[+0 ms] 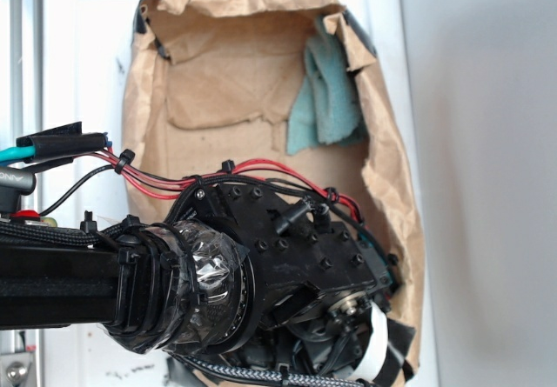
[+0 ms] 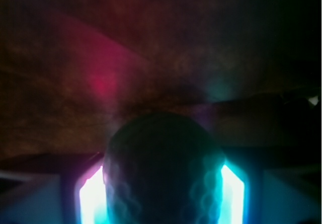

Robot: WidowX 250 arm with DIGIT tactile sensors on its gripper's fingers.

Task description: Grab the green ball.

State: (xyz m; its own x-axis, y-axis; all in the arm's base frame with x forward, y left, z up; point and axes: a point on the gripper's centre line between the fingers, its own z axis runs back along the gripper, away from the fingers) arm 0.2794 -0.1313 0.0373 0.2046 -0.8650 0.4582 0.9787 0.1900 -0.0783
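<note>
In the dim wrist view the green ball [image 2: 163, 168] shows as a dark round shape with a dimpled surface. It fills the gap between my two glowing pads [image 2: 90, 199], and its sides meet both of them. My gripper [image 2: 163, 196] is shut on it. In the exterior view the black arm and wrist [image 1: 287, 256] reach down into the brown paper bag [image 1: 218, 83] at its lower right. From that view the ball is hidden under the wrist, and only a white finger part [image 1: 376, 352] shows.
A teal terry cloth [image 1: 326, 91] lies folded against the bag's upper right wall. Crumpled bag walls [image 1: 392, 178] rise around the gripper on the right. Red and black cables [image 1: 157, 183] run along the arm. The bag rests on a white surface [image 1: 78, 74].
</note>
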